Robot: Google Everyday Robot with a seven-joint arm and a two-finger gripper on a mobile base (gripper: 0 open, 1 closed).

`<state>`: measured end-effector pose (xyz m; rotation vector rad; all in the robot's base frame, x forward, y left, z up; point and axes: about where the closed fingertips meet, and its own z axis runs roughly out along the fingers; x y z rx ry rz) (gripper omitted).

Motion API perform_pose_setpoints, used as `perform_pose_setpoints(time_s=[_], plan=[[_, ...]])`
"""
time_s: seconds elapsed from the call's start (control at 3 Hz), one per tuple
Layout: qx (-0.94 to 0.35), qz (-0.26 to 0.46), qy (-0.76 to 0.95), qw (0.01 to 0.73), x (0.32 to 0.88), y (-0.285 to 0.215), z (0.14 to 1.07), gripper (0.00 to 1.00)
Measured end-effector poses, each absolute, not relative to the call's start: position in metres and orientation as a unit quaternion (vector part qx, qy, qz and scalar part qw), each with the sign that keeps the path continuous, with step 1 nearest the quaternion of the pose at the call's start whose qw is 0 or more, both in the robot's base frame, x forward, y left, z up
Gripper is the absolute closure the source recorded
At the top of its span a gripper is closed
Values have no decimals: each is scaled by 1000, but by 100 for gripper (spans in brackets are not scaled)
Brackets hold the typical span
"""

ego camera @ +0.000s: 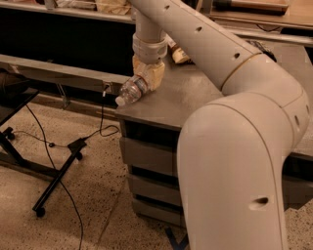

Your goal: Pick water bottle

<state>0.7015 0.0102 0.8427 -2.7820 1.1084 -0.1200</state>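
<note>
I saw a grey table top on a cabinet with drawer fronts beneath, standing on a speckled floor. To the left stood a black stand on wheeled legs, with dark cables trailing over the floor. Behind the table ran a long, dark bench, and crinkled snack bags lay along its upper ledge. Another bag lay on the table behind the arm. The robot's pale arm filled the right side and reached across to the table's near-left corner.

The water bottle lay on its side at that corner, tilted, its white cap pointing out past the edge towards the floor. Its base end was tucked under the gripper, which came down from above and sat directly over the bottle's rear half, touching it or very nearly so. The neck and cap stuck out free of the gripper.

The gripper was about a third open and closing, but I could not tell whether it had hold of the bottle.
</note>
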Motion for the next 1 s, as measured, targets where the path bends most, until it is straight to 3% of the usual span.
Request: perform_pose_setpoints(time_s=[0.33,0.67,1.0], plan=[[-913,-5,388,126,701,0,862,92],[-879,35,402,255,698,-12,928,100],[-854,37,409,318,694,-25,970,100]])
